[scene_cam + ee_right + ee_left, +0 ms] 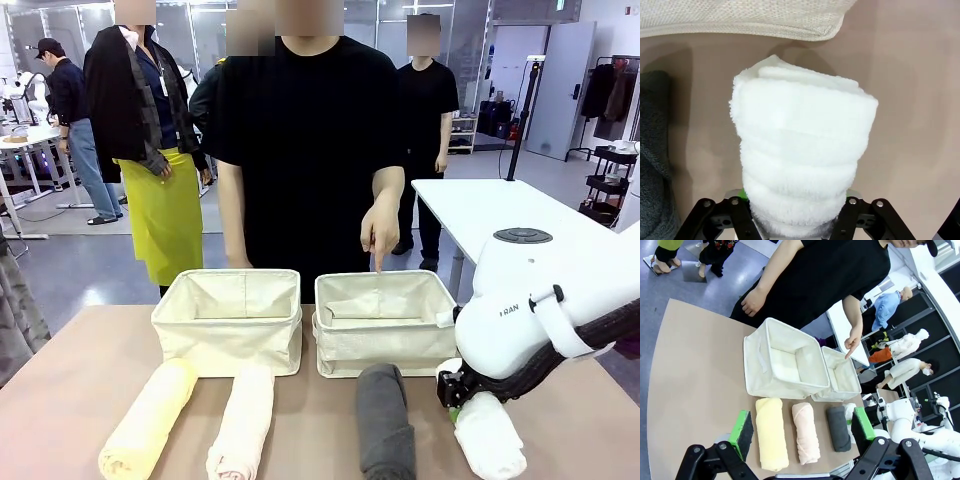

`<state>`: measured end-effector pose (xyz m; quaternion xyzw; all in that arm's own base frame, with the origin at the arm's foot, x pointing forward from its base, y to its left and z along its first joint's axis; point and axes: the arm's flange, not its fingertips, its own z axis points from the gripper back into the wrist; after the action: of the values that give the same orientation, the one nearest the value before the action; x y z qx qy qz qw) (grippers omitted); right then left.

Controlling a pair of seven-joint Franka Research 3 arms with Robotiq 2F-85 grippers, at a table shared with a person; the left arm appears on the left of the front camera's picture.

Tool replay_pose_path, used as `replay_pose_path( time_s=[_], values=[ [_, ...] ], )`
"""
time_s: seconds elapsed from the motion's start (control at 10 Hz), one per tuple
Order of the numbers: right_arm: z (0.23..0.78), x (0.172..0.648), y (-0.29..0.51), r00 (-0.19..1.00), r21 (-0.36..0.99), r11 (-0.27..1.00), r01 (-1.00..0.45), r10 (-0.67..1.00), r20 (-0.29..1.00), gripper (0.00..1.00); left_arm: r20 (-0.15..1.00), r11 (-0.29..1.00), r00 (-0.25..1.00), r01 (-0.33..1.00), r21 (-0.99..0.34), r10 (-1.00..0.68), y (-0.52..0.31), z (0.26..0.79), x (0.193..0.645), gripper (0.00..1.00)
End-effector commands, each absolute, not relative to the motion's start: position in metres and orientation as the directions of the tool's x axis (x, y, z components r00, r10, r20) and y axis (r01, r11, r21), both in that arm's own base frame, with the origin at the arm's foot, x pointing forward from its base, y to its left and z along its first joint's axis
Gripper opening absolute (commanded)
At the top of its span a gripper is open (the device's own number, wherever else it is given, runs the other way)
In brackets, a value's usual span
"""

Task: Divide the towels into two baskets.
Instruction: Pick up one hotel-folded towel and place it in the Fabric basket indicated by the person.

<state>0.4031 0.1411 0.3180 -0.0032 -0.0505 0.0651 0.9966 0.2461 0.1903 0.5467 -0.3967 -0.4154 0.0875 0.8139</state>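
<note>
Grasp step: at five o'clock on the table, the right gripper (457,392) squeezes both sides of the white towel (490,440), which is rolled up. Next move, likely: lift toward eleven o'clock, into the basket (385,345) where a person's hand (380,228) points. The left gripper (802,430) gapes wide, empty.

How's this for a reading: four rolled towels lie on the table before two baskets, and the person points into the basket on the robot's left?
Not quite: the front view shows the person's hand pointing into the basket on the robot's right, not the left basket. The rest stands.
</note>
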Motion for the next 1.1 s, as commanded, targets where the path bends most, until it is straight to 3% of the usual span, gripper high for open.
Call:
replay_pose_path(
  time_s=[0.0, 0.2, 0.4, 0.6, 0.8, 0.9, 1.0],
  values=[
    [0.317, 0.365, 0.131, 0.990, 0.022, 0.994, -0.109, 0.107, 0.090, 0.62, 0.611, 0.660, 0.631, 0.199, -0.724, 0.479, 0.192, 0.549, 0.248, 1.00],
    [0.378, 0.348, 0.129, 0.963, 0.008, 0.972, -0.235, 0.231, 0.137, 0.62, 0.611, 0.660, 0.631, 0.199, -0.724, 0.479, 0.192, 0.549, 0.248, 1.00],
    [0.448, 0.335, 0.128, 0.886, 0.046, 0.891, -0.452, 0.443, 0.138, 0.62, 0.611, 0.660, 0.631, 0.199, -0.724, 0.479, 0.192, 0.549, 0.248, 1.00],
    [0.484, 0.335, 0.144, 0.747, 0.017, 0.751, -0.660, 0.654, 0.121, 0.62, 0.611, 0.660, 0.631, 0.199, -0.724, 0.479, 0.192, 0.549, 0.248, 1.00],
    [0.498, 0.331, 0.169, 0.508, -0.081, 0.513, -0.855, 0.858, 0.073, 0.62, 0.611, 0.660, 0.631, 0.199, -0.724, 0.479, 0.192, 0.549, 0.248, 1.00],
    [0.502, 0.331, 0.177, 0.410, -0.084, 0.418, -0.904, 0.907, 0.098, 0.62, 0.611, 0.660, 0.631, 0.199, -0.724, 0.479, 0.192, 0.549, 0.248, 1.00],
    [0.504, 0.332, 0.179, 0.388, -0.091, 0.398, -0.913, 0.915, 0.107, 0.62, 0.611, 0.660, 0.631, 0.199, -0.724, 0.479, 0.192, 0.549, 0.248, 1.00]
  ],
)
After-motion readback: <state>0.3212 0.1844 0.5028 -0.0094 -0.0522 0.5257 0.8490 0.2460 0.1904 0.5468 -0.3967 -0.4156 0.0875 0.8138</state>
